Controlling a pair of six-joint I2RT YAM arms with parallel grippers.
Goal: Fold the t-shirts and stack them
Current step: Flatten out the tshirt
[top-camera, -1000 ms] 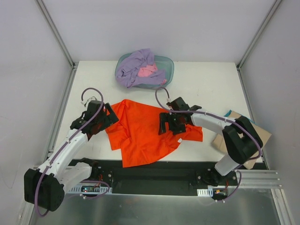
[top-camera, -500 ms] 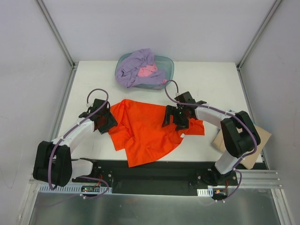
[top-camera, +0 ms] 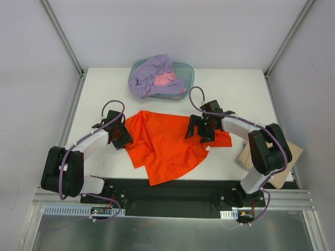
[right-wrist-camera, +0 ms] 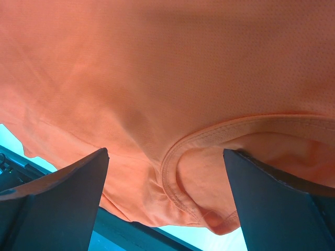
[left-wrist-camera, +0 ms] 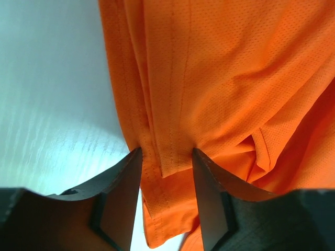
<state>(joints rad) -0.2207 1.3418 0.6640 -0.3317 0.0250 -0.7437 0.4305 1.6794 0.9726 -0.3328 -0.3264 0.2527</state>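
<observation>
The left gripper [left-wrist-camera: 165,156] is closing on a bunched hem of the orange-red t-shirt [top-camera: 167,149], while the right gripper [right-wrist-camera: 165,152] stands released, jaws wide over the collar, the cloth spreading on the table [top-camera: 235,94] between both, and beyond them the lavender t-shirt [top-camera: 148,73] and pink t-shirt [top-camera: 165,79] fill the teal tub [top-camera: 189,73].

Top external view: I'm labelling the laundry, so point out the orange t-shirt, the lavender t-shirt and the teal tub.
orange t-shirt [top-camera: 165,144], top external view, middle of cloth.
lavender t-shirt [top-camera: 149,73], top external view, bunched folds.
teal tub [top-camera: 189,70], top external view, right rim.
</observation>
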